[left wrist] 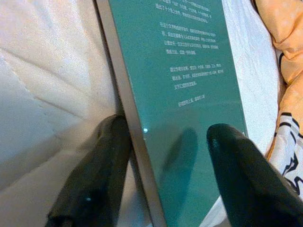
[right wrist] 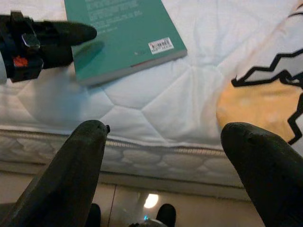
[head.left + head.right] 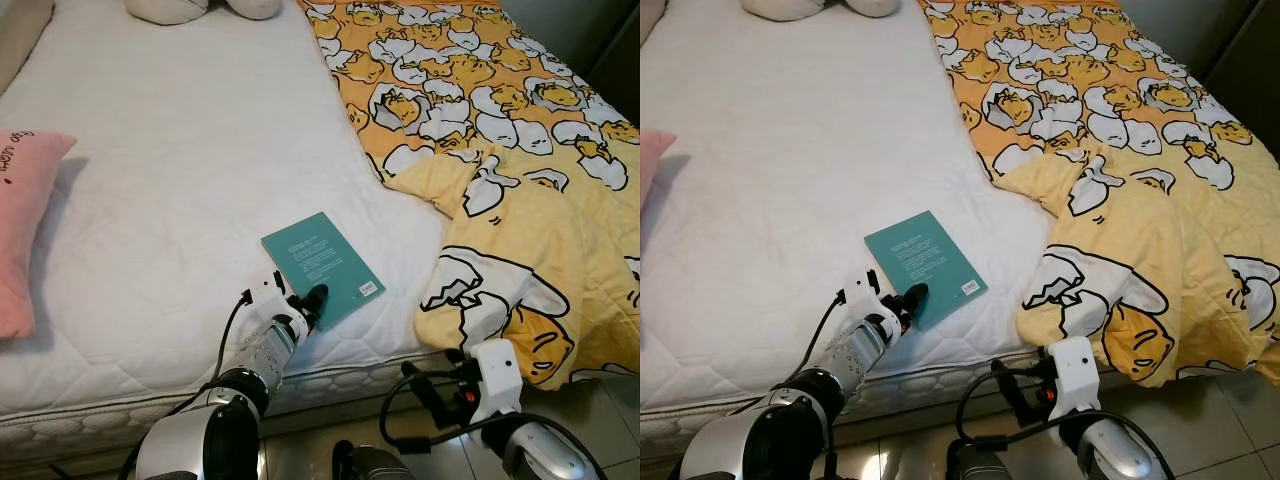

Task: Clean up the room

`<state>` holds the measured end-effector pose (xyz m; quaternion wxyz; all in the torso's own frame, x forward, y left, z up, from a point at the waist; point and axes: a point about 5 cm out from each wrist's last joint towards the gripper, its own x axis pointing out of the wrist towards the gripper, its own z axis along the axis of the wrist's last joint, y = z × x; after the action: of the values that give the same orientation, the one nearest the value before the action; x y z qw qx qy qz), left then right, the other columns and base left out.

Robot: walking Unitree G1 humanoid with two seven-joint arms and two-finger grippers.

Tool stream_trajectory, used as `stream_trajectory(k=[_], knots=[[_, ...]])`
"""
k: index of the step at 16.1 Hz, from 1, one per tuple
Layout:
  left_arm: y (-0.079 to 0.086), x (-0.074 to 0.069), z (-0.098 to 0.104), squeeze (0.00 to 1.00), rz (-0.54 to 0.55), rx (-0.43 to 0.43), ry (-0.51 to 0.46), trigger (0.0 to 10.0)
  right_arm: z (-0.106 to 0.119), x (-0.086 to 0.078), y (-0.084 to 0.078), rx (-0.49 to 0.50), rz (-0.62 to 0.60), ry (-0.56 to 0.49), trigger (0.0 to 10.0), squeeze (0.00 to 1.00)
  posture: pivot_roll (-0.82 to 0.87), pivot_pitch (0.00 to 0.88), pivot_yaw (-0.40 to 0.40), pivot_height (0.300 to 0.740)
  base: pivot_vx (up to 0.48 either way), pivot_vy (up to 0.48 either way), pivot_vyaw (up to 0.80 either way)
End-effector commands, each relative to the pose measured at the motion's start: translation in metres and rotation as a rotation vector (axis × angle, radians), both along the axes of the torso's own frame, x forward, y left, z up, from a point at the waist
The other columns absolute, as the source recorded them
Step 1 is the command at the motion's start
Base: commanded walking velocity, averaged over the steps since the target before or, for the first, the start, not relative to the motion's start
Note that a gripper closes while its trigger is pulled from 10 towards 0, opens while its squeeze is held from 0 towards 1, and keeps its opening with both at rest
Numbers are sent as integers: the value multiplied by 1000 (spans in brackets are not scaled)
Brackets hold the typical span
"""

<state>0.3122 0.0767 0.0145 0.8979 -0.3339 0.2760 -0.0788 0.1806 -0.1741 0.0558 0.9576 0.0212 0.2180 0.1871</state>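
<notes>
Right now your left pincer (image 3: 312,303) sits at the near corner of the teal book (image 3: 322,267), which lies flat on the bed (image 3: 180,180) close to the bed's near edge. Its fingers are spread wide and hold nothing: from the left wrist you see one finger (image 1: 102,175) down on the white sheet beside the book's page edge and the other (image 1: 241,175) over the cover, with that edge running between them. Printed text shows on the cover there, while the right wrist view gives you the barcode sticker (image 2: 160,45) at the book's other near corner.

Around the book, a yellow blanket (image 3: 520,200) with a cartoon print covers the bed's right side and spills over the near edge, its closest fold lying just beside the book but apart from it. A pink pillow (image 3: 25,225) rests at the bed's left edge, well apart, and a white soft shape (image 3: 200,8) sits at the far edge.

Your right pincer (image 2: 165,156) hangs low in front of the mattress side, over the tiled floor (image 3: 600,410), fingers wide apart and empty.
</notes>
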Motion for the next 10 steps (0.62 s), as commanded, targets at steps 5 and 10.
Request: stream_trajectory(k=[5,10], knots=[[-21,-2,3,0,28,-191,26,0,-3,3,-5,1,-33,0,10000,0,-357,89,-59,740,0,0,0],[-16,0,5,0,14,-183,5,0,-4,6,-4,6,-47,-8,10000,0,-345,81,-50,740,0,0,0]])
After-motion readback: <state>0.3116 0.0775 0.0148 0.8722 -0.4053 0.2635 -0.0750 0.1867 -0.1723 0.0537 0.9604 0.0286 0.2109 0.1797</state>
